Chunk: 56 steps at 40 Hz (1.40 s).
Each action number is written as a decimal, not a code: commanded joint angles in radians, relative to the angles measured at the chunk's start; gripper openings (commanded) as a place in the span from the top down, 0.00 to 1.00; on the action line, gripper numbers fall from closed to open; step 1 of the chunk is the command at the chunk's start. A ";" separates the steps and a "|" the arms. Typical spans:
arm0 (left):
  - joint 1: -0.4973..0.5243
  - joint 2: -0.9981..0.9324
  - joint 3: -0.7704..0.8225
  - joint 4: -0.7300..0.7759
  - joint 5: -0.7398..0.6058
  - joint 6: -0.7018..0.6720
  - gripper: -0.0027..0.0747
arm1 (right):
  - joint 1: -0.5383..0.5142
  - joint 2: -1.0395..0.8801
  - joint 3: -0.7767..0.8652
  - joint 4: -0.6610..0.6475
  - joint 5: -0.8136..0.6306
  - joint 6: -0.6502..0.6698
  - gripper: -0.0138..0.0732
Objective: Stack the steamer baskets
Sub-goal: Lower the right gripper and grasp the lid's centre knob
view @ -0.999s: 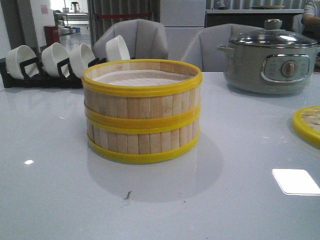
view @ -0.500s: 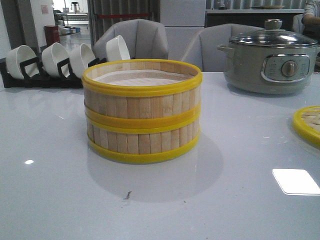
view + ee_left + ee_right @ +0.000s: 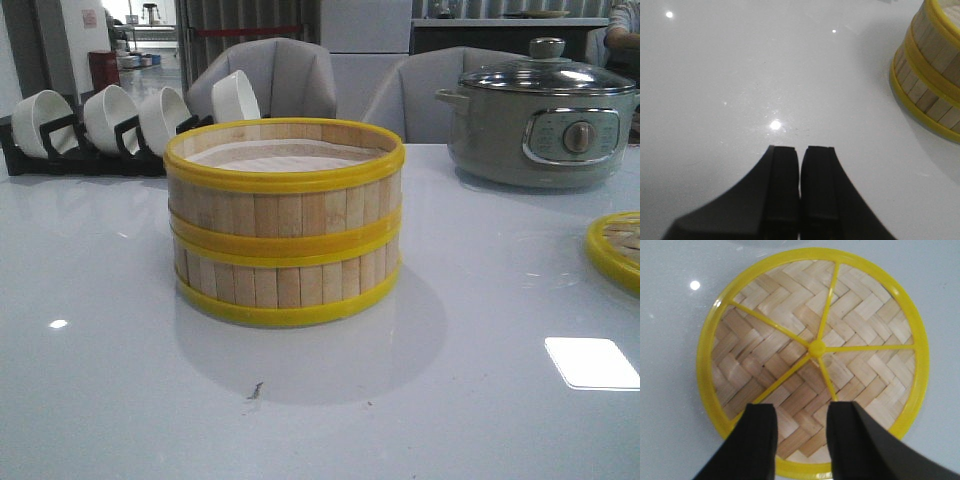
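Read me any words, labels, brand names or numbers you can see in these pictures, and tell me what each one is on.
No text is readable.
Grey-green electric pot: control panel markings around its dial, too small and blurred to read.
Pale sign on the far wall: blurred, unreadable.
Stacked slatted wood steamer baskets with yellow rims: no lettering visible.

Bright, even overhead light; white glare spots on the glossy table (image 3: pixel 110 400), soft shadow around the steamer baskets (image 3: pixel 285 225).
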 commanded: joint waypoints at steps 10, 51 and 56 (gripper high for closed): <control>-0.006 -0.001 -0.028 -0.003 -0.077 -0.007 0.85 | -0.016 0.102 -0.154 -0.017 -0.038 -0.007 0.43; -0.006 -0.001 -0.028 -0.003 -0.077 -0.007 0.85 | -0.032 0.216 -0.200 -0.022 -0.117 -0.007 0.43; -0.006 -0.001 -0.028 -0.003 -0.077 -0.007 0.85 | -0.035 0.223 -0.200 -0.022 -0.118 -0.007 0.43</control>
